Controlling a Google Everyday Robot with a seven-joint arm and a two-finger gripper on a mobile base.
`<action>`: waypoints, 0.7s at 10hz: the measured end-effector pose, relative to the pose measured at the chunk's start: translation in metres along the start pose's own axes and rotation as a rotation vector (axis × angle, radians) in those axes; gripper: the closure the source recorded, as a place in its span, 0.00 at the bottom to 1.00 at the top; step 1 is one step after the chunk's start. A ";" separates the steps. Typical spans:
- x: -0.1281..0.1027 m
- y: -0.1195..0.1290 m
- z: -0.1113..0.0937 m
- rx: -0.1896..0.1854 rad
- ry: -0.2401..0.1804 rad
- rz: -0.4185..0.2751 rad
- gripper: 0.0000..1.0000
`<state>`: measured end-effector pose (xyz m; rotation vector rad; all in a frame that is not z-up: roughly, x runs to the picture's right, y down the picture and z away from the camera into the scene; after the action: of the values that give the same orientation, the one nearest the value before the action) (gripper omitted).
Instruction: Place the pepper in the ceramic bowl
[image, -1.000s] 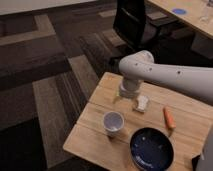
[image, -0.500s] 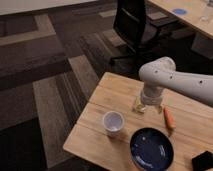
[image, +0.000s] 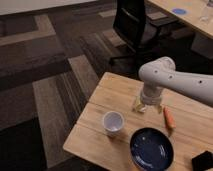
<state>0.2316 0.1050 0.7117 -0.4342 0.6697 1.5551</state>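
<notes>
The pepper (image: 169, 117), small, orange-red and tapered, lies on the wooden table (image: 100, 132) to the right of my gripper. The ceramic bowl (image: 151, 148), a wide dark-blue glossy dish, sits near the table's front edge, below and to the left of the pepper, and holds nothing. My gripper (image: 148, 103) points down from the white arm (image: 175, 82), which comes in from the right. It hangs well above the table, a short way left of the pepper, over a pale block (image: 137, 106) that it partly hides.
A white cup (image: 113, 121) stands left of the bowl. A black object (image: 204, 161) sits at the table's front right corner. A black office chair (image: 134, 25) stands behind the table. Another table (image: 192, 17) stands at the back right, on dark patterned carpet.
The arm has swung right across the table, from the left of the pale block to over it, and then dropped slightly lower. The pepper, bowl and cup have not moved.
</notes>
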 end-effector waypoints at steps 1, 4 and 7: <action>0.002 -0.010 0.005 0.018 0.014 -0.021 0.35; -0.001 -0.050 0.024 0.017 0.067 -0.181 0.35; 0.002 -0.075 0.026 0.035 0.091 -0.277 0.35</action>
<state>0.3082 0.1232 0.7182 -0.5495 0.6754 1.2659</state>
